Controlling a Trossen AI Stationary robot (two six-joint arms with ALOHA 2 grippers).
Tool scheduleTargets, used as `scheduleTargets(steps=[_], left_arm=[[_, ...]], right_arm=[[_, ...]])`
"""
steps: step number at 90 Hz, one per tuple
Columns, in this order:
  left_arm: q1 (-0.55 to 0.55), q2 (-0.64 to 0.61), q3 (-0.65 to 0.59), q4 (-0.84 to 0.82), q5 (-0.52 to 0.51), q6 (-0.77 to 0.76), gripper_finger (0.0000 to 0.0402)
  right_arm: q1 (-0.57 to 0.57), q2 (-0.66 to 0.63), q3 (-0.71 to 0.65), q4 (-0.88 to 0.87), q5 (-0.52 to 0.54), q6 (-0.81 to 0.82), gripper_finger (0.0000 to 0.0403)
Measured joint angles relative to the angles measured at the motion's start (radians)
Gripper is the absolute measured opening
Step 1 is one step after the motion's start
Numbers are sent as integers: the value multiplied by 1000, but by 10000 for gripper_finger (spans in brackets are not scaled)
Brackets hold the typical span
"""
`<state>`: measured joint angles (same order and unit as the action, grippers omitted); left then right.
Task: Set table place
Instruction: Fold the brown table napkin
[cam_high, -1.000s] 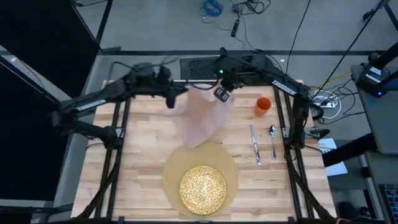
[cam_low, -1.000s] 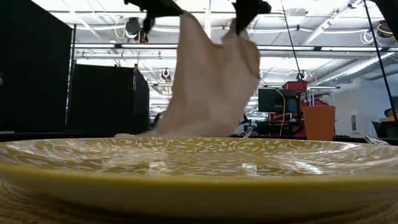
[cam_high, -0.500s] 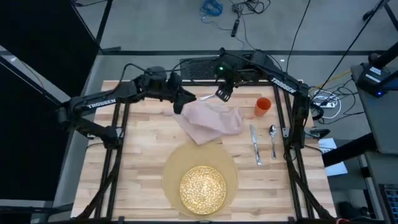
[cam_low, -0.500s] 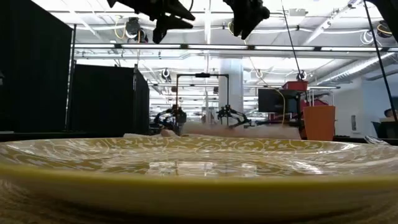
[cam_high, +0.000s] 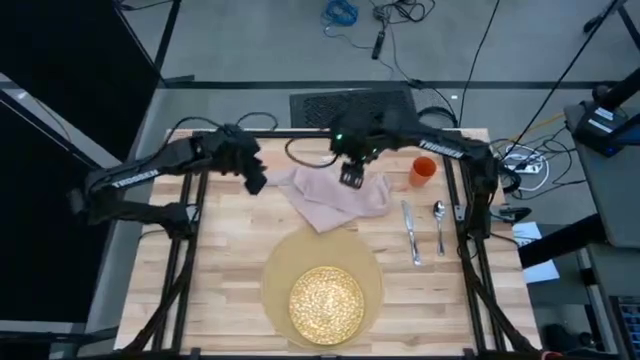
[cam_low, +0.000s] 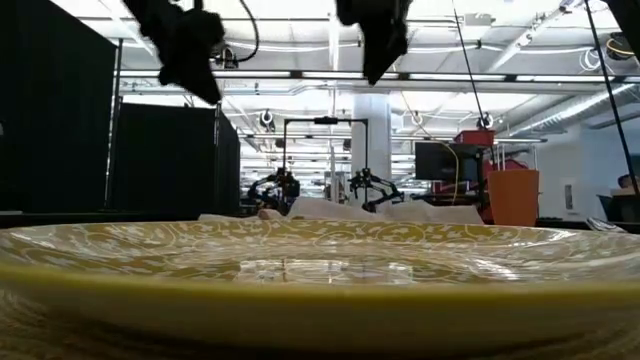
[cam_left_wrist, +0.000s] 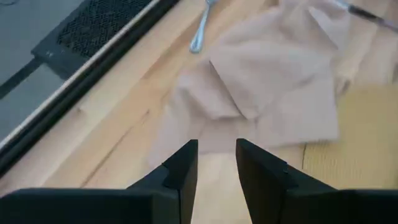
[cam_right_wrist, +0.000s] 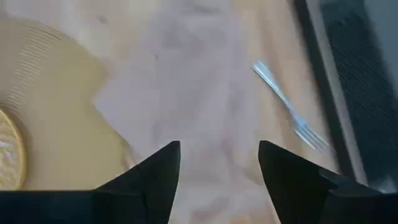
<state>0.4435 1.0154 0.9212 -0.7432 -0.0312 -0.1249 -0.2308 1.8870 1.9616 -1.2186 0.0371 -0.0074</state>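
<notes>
Napkin (cam_high: 335, 195) crumpled between placemat (cam_high: 322, 262) edge and fork (cam_right_wrist: 287, 110).

"TROSSEN" on left arm (cam_high: 130, 178)

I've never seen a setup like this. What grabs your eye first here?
A crumpled beige napkin lies at the table's far middle, with the left gripper off to its left and the right gripper poised over it. Nearer, a yellow speckled plate sits on a round tan placemat.
</notes>
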Motion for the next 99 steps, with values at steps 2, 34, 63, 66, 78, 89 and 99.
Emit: scheduleTargets(steps=[2, 34, 63, 66, 78, 89, 99], left_arm=[[-2, -11, -24, 9, 0, 4, 95], [-7, 22, -306, 273, -8, 75, 95], [-5, 70, -327, 435, -9, 106, 95], [-5, 73, -327, 443, -9, 106, 95], [-5, 77, -327, 442, -8, 106, 95], [-5, 77, -327, 439, -8, 108, 95], [-5, 77, -327, 439, -8, 111, 95]], right_arm=[[7, 0, -39, 52, -26, -3, 196], [8, 2, -521, 822, -173, 68, 166], [-46, 77, -633, 910, -159, 119, 161], [-50, 91, -633, 912, -159, 119, 161], [-52, 138, -633, 901, -160, 116, 162], [-49, 146, -633, 902, -164, 112, 162], [-46, 153, -633, 901, -164, 113, 162]])
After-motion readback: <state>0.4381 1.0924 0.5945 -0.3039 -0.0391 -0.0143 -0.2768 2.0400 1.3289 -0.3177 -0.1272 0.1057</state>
